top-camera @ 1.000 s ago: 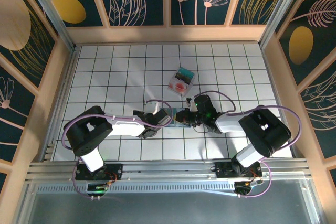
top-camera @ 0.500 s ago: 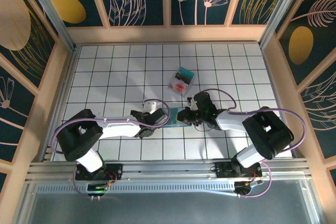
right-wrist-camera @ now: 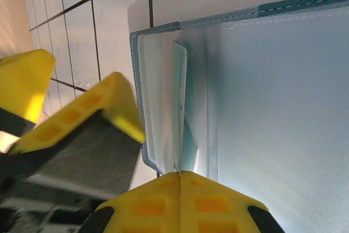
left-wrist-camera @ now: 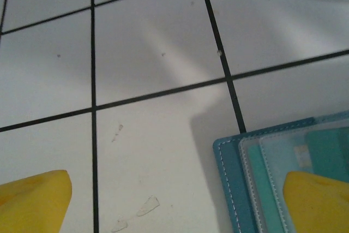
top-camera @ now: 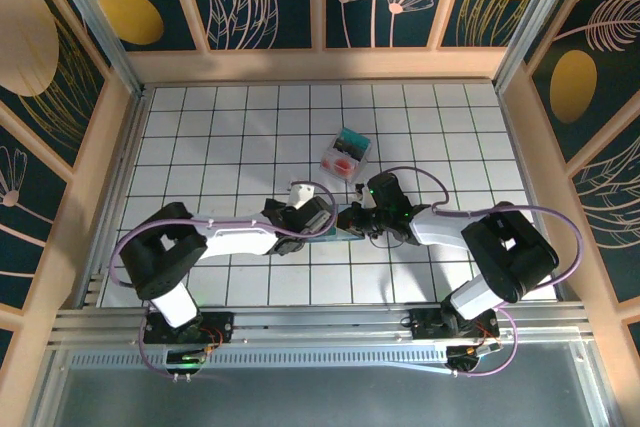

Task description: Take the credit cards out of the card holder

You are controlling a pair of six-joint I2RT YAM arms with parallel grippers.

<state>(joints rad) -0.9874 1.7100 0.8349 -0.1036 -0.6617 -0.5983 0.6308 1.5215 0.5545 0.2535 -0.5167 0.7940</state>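
The white tiled tabletop point(top-camera: 200, 127) lies under both my arms. The card holder point(right-wrist-camera: 272, 107) is open and flat on it, right between my two sets of fingers. Well beyond them, a small clear box holds red and teal things.

My left fingers point(top-camera: 322, 219) are spread as wide as they go and hold nothing. One hovers over the holder's corner, the other over bare tile beside it. A teal card point(left-wrist-camera: 330, 151) shows in a pocket just ahead of the first. My right fingers point(right-wrist-camera: 180, 189) are pressed together on a thin pale leaf point(right-wrist-camera: 180, 102) standing up from the holder; I cannot tell whether it is a pocket flap or a card.

I judge the step in hand is drawing out the next card. The right pinch should steady the holder while the left fingers lower, straddle only the card's edge, and pull along the pocket, not upward.
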